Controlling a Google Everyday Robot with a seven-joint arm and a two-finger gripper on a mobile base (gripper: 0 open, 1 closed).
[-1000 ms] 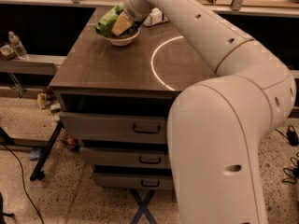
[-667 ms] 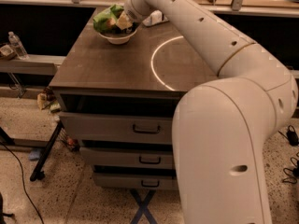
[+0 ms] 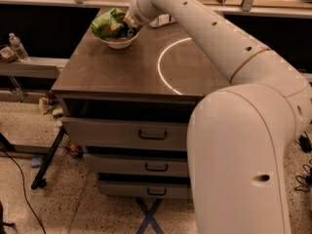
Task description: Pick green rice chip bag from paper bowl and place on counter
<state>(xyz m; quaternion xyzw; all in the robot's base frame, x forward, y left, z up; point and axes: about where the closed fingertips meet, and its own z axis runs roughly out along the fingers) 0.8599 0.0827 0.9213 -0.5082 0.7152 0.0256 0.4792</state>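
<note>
The green rice chip bag (image 3: 108, 24) is still in the paper bowl (image 3: 117, 42), which sits at the far left of the counter (image 3: 117, 72). My gripper (image 3: 127, 27) is at the bag's right side, shut on it, at the end of the white arm that reaches in from the lower right. The bag tilts up to the left, over the bowl's far-left rim. The thin white circle (image 3: 162, 67) on the counter lies to the right of the bowl.
The counter tops a grey drawer cabinet (image 3: 146, 135) with three handled drawers. A clear plastic bottle (image 3: 17, 47) stands on a low shelf at far left. A white object (image 3: 163, 20) lies at the counter's back edge. Cables and a black stand leg lie on the floor at left.
The bag is still in the bowl, and my gripper has shut on it. The bowl has shifted a little to the left.
</note>
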